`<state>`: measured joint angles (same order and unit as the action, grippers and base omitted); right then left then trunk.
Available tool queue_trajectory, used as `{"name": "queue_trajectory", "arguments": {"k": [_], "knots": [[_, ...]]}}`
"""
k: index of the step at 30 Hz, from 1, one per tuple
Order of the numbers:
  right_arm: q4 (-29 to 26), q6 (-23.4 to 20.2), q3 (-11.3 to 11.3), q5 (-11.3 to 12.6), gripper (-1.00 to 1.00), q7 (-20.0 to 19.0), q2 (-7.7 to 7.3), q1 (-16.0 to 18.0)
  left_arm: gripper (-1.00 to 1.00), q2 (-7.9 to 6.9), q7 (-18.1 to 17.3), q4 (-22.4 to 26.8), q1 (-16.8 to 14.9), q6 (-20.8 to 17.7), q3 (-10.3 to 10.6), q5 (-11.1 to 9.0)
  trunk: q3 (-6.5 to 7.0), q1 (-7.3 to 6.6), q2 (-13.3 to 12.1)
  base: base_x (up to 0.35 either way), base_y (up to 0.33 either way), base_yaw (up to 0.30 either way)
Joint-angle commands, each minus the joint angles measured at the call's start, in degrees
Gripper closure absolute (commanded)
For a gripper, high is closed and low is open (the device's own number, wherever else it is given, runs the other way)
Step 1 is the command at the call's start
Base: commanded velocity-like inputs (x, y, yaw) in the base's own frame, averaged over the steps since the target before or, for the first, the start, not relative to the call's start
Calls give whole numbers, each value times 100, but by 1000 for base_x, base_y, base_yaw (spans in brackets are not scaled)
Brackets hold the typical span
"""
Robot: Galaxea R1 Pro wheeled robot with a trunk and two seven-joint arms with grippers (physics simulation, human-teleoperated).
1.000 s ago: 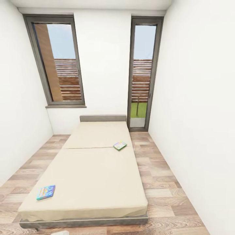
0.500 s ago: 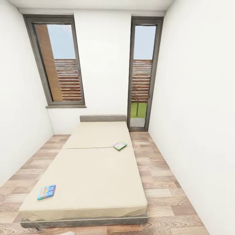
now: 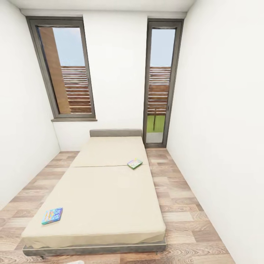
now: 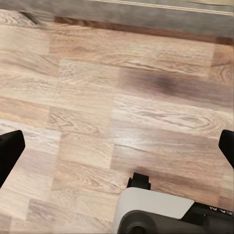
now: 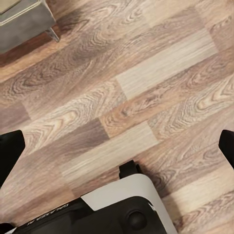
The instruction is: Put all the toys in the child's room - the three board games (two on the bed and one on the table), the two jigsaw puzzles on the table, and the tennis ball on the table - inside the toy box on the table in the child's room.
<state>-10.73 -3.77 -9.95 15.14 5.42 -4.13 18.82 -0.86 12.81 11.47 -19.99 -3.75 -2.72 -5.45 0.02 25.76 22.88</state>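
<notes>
The bed (image 3: 106, 190) with its beige mattress stands lengthwise ahead of me in the child's room. Two board games lie flat on it: a blue-teal one (image 3: 51, 215) near the front left corner and a green-edged one (image 3: 135, 163) by the right edge at mid-length. My left gripper (image 4: 117, 151) hangs open over the wood floor, close to the bed's grey frame (image 4: 146, 14). My right gripper (image 5: 118, 148) is also open above the floor, with nothing between its fingers, near the bed's foot corner (image 5: 22, 19). The table, toy box, jigsaw puzzles and tennis ball are out of view.
White walls close in on both sides, with strips of plank floor (image 3: 183, 205) beside the bed, wider on the right. Two tall dark-framed windows (image 3: 68, 69) stand in the far wall. My own base (image 4: 156, 209) shows under the grippers.
The head view has hardly changed, and the bed's foot sits about as low as before in the picture. Both board games lie where they were.
</notes>
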Motion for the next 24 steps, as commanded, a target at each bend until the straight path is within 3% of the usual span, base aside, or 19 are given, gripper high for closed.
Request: {"name": "queue_trajectory", "arguments": {"k": [1,12,24], "knots": [[-14,-28,-5,31,-100,16,-7,-1,-100,4,8,-4,2,-22,-2,-56,-2,2,4,0,0,0],[-16,-3,-15,58,-100,12,-68,-31,-100,22,8,-71,8,53,4,-49,1,2,4,0,0,26],[-13,-3,-15,63,-100,27,-75,-44,-100,28,19,-122,12,465,31,-35,36,2,4,0,0,230]]}}
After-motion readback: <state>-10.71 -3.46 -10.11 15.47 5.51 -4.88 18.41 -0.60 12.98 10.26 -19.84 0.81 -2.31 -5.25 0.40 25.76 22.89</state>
